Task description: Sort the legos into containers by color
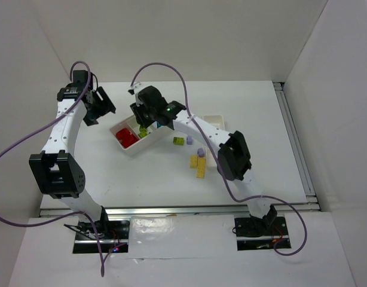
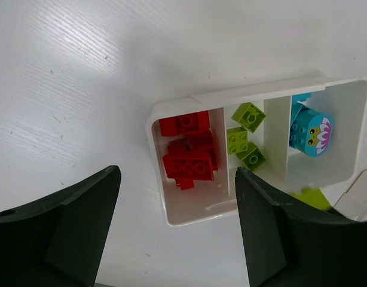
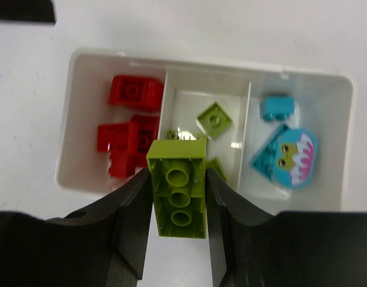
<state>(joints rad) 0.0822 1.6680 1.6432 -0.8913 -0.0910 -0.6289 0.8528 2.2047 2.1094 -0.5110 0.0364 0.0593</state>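
My right gripper (image 3: 179, 179) is shut on a lime green brick (image 3: 179, 197), held underside up above the three-compartment container (image 3: 67, 131). Its left compartment holds red legos (image 3: 132, 134), the middle one lime green legos (image 3: 214, 119), and the right one a teal brick (image 3: 277, 107) and a teal frog-printed piece (image 3: 288, 158). My left gripper (image 2: 177, 197) is open and empty over the table by that container's (image 2: 189, 212) red end. From above, the right gripper (image 1: 149, 122) hangs over the container (image 1: 131, 150) and the left gripper (image 1: 100, 107) sits to its left.
On the table right of the container lie a loose green brick (image 1: 179, 141), two lilac bricks (image 1: 200, 153) and yellow bricks (image 1: 199, 167). A second white container (image 1: 214, 121) stands behind the right arm. White walls enclose the table.
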